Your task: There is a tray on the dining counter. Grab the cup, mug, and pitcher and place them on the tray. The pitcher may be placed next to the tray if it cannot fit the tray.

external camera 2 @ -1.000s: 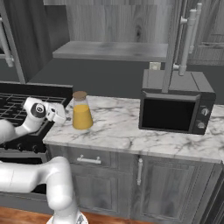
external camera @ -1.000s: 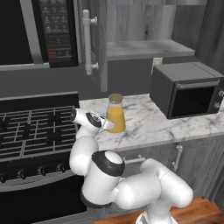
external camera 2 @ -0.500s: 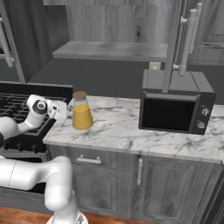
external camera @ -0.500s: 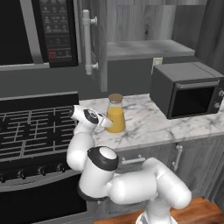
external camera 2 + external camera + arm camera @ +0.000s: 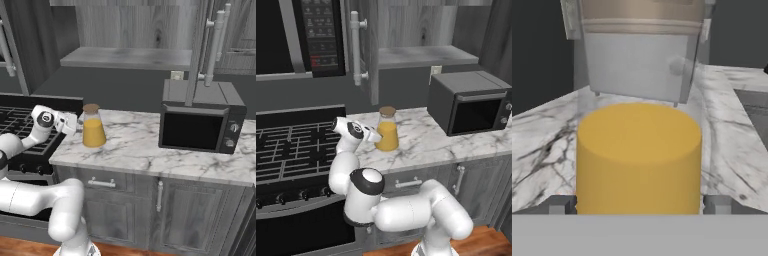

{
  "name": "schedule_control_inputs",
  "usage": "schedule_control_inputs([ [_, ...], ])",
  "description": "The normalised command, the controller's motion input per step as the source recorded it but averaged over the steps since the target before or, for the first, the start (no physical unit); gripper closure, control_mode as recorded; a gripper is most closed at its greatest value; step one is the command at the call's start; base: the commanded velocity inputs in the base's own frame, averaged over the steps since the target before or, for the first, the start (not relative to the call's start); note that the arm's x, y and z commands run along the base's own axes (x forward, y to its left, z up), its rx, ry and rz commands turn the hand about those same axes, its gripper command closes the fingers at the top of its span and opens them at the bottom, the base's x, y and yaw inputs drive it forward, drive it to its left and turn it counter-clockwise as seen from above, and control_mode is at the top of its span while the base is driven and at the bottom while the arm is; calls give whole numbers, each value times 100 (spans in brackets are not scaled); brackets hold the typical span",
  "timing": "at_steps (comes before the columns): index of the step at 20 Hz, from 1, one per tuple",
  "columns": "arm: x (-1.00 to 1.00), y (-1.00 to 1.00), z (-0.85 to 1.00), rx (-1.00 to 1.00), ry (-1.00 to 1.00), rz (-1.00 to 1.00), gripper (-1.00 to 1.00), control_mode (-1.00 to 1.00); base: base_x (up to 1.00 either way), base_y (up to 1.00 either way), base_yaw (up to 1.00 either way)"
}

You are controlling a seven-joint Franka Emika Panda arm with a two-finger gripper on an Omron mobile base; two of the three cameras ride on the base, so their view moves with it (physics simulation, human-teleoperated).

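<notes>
The gripper (image 5: 639, 205) has its jaws spread wide, one fingertip (image 5: 559, 205) showing on each side of the pitcher (image 5: 639, 155) — the glass sits between them, and the fingertips touch its sides. In the left base view the gripper (image 5: 374, 136) is level with the pitcher (image 5: 387, 130) at its orange-filled lower body, coming in from the stove side; the right base view shows the gripper (image 5: 74, 125) just beside the pitcher (image 5: 93, 127) too. The pitcher stands upright with its cork-brown lid on, near the stove-side end of a marble countertop (image 5: 145, 150) — not the dining counter. A dark microwave (image 5: 200, 122) sits well apart on that top, and the black stove (image 5: 291, 150) lies under the arm.
</notes>
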Motion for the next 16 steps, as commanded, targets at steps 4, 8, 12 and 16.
schedule_control_inputs([
  [4,1,-1,0,-3,0,0,-100,-100,0,0,0],
  [8,0,-13,0,-3,0,0,-100,-100,0,0,0],
  [12,0,-35,0,-3,0,0,-100,-100,0,0,0],
  [16,0,-35,0,-2,0,0,-100,-100,0,0,0],
])
